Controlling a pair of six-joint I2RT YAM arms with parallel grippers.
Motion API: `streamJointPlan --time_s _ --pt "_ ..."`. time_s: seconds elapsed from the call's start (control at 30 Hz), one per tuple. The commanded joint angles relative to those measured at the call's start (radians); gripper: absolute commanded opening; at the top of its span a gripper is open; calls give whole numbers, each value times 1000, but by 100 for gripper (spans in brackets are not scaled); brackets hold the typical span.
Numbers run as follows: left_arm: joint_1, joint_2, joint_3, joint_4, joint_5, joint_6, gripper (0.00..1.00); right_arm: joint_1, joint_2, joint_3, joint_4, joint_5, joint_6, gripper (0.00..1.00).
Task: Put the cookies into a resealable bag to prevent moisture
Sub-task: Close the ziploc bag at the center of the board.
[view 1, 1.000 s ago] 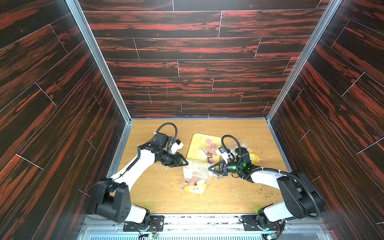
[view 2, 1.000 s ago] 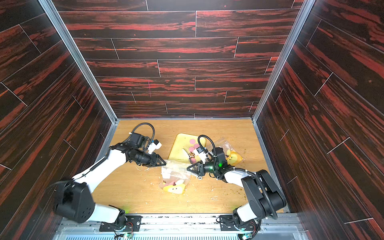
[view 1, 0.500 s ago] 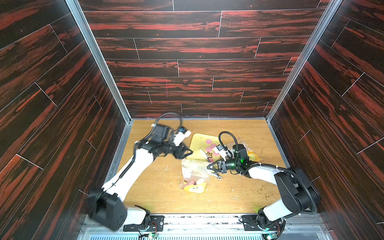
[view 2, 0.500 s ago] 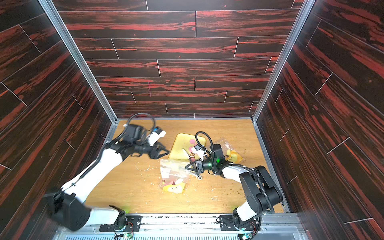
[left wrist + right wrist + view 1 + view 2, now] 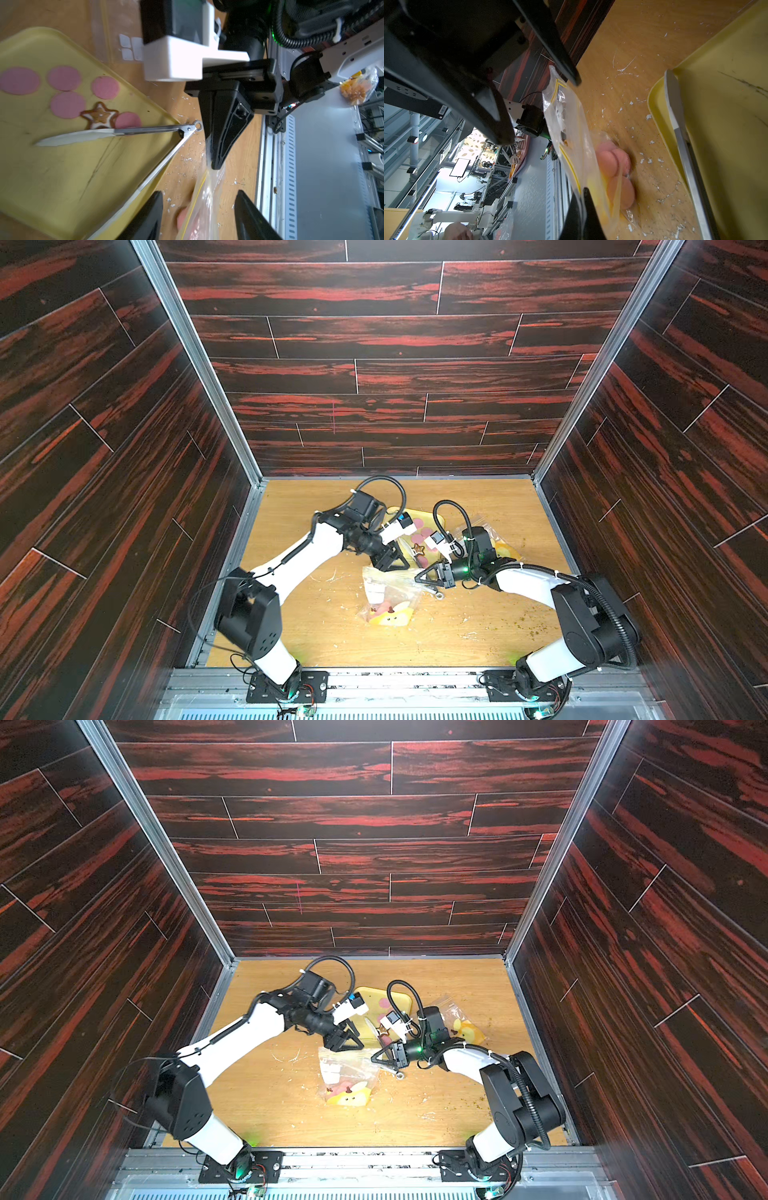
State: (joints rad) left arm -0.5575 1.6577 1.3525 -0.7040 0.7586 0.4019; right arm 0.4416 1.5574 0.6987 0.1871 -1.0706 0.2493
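The rim of the bag [image 5: 388,591] is pinched by the clenched right gripper [image 5: 215,164], likely to prop its mouth; the left gripper [image 5: 390,565] is spread empty beside it. Most cookies [image 5: 64,78] are seen on the tray [image 5: 52,176], at the bag's one o'clock.

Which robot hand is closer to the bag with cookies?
Right. The right end effector is shut on the bag at its top edge; the left end effector stands open beside its mouth.

Both top views are evenly lit and sharp, the dark walls [image 5: 104,406] straight at the edges. The wrist views blur up close; the bag [image 5: 566,116] glints and the background is washed out.
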Motion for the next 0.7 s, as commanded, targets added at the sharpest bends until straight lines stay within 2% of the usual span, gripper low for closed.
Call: streamJointPlan --time_s 0.0,0.13,0.23,0.37,0.53,0.67 --pt "-21 28 50 -55 -21 68 58 3 -37 13 -12 -35 -27 3" --pt "-41 80 91 -104 10 84 58 3 -36 16 -17 -27 -28 3" --pt "-50 119 123 -175 -14 119 58 3 -38 14 -15 -25 -30 3" --pt "-53 140 133 -187 -62 130 57 3 -45 7 7 -29 -18 3" --pt "-68 160 150 -245 -71 165 50 2 -45 10 -1 -29 -23 3" --pt "-71 133 139 -218 -89 163 46 2 -39 15 -4 -31 -23 2"
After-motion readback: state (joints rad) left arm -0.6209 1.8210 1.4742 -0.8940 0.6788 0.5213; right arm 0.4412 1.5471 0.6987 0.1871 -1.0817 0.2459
